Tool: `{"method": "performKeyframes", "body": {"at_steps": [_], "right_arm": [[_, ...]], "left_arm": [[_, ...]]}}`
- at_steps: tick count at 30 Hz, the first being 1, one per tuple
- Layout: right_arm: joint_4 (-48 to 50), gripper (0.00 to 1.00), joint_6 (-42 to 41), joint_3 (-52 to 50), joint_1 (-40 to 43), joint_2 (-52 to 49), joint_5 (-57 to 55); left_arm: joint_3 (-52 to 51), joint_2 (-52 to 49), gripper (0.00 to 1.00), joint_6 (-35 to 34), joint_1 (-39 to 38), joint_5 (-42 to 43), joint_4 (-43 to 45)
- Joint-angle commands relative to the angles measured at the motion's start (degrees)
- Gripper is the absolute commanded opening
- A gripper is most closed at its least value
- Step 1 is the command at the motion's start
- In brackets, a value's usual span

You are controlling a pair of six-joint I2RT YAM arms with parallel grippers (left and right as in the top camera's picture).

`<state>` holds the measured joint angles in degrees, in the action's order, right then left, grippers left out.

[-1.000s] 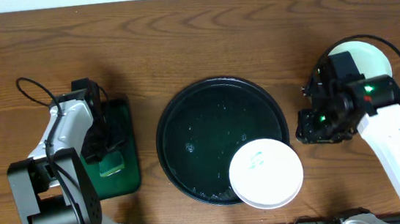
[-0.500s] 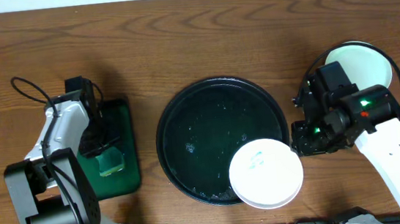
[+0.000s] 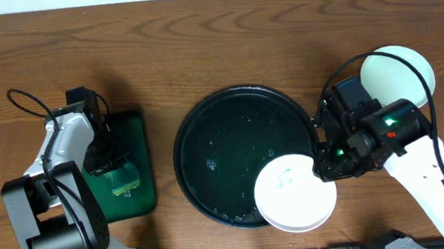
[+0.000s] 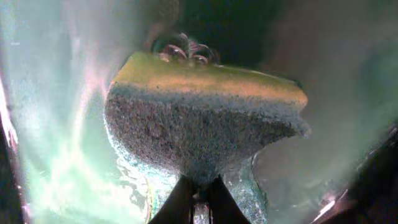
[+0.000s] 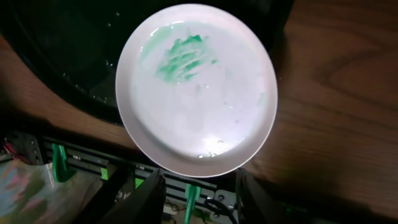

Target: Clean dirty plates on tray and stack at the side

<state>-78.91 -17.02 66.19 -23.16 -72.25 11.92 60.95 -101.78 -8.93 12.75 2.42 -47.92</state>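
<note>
- Showing white plate: sits at lower-right of the black tray, lapping over its rim, part hanging past it toward the table's front edge. Green smear on its face, seen in right wrist view.
- Handling (judged): prob. light, stiff, thin-rimmed. Wet glossy film, so likely slippery; may chip if dropped. Best hold: pinch the overhanging rim, where one finger can get under.
- Right gripper: jaws spread, nothing btw them, just beside plate's right edge.
- Left gripper: jaws pressed onto a sponge, soft and soaked, over the small green tray.
- Mint plate: on table at far right, partly hidden by right arm; whether more than one is stacked, can't tell.
- Surface/room: wooden table; black tray's floor wet w/ droplets. Gap btw black tray & mint plate looks enough for a short carry.
</note>
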Motion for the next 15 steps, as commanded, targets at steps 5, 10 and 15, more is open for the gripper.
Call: {"method": "performKeyframes", "body": {"at_steps": [5,10,15], "right_arm": [[-0.09,0.19,-2.8,-0.17,-1.38,0.79,-2.47],[0.92,0.11,-3.17,-0.17,-1.38,0.79,-3.45],[2.69,0.11,-3.39,-0.17,-1.38,0.79,-3.54]], "left_arm": [[1.99,0.81,0.07,0.09,0.07,3.45,-2.12],[2.69,8.7,0.07,-0.33,0.02,3.69,-2.56],[2.69,17.07,0.08,-0.31,0.04,3.58,-2.56]]}}
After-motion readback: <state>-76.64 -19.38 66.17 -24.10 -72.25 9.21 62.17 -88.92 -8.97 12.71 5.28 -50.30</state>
